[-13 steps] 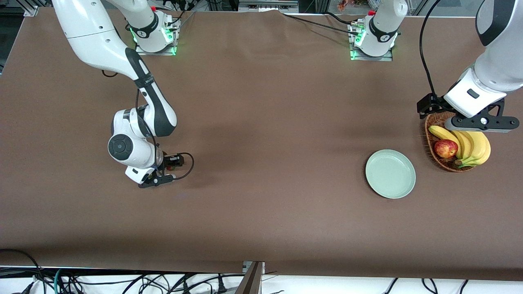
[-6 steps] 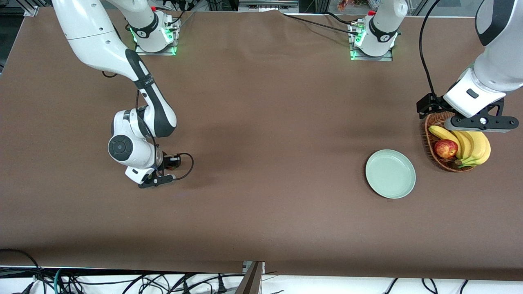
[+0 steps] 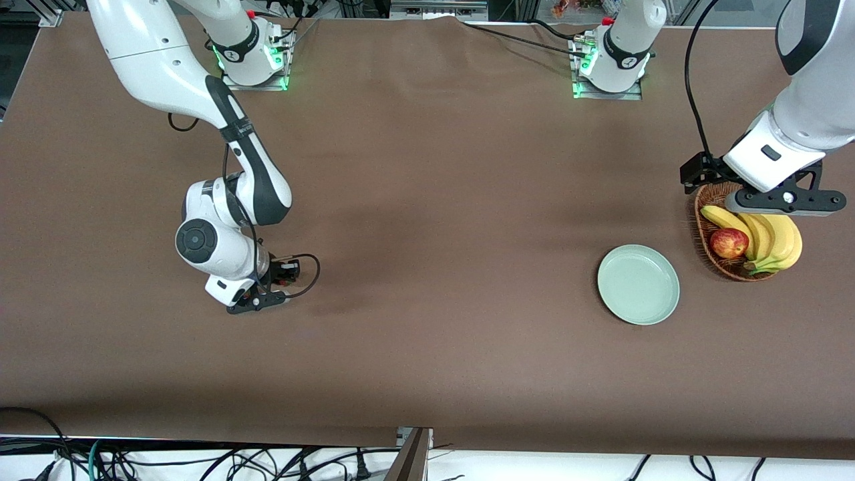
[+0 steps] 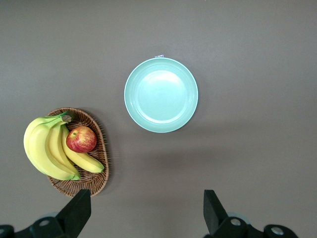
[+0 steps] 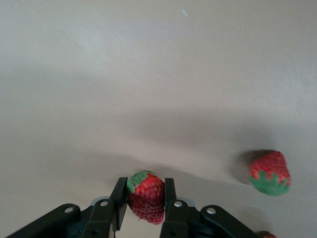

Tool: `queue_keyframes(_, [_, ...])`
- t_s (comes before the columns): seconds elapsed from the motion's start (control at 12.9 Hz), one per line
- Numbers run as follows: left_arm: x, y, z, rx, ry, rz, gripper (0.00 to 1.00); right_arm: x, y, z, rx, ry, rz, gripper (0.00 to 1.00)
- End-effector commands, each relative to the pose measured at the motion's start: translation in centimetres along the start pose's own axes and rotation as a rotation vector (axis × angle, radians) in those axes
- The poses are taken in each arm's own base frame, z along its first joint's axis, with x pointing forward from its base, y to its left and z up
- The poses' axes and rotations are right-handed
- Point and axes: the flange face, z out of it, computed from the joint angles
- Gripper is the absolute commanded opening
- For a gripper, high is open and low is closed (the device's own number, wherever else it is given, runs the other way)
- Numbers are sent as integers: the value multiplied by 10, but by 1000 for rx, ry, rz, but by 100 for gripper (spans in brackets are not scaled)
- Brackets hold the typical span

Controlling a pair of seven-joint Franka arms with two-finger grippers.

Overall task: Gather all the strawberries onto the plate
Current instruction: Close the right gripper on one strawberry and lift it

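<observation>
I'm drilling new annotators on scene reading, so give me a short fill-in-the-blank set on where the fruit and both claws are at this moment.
1. The right claw is shut on a ____.
2. The plate holds ____ strawberries.
3. The apple lies in the basket beside the ____.
4. The left claw, hanging above the basket, is ____.

Missing words: strawberry; no; bananas; open

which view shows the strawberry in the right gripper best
The right wrist view: the strawberry sits pinched between the right gripper fingers, red body and green cap plain. In the front view the wrist hides it. The left wrist view shows only the plate and fruit basket.
</observation>
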Motion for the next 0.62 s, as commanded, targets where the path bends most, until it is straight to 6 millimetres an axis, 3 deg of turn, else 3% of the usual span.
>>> queue_keyframes(0.0, [0, 2, -5, -12, -9, 2, 100, 11, -65, -22, 32, 2, 86, 15])
queue_keyframes(0.31, [0, 2, -5, -12, -9, 0, 100, 7, -197, -18, 52, 33, 218, 15])
queue_keyframes(0.54, [0, 3, -6, -12, -9, 5, 100, 0, -271, -12, 81, 57, 285, 15])
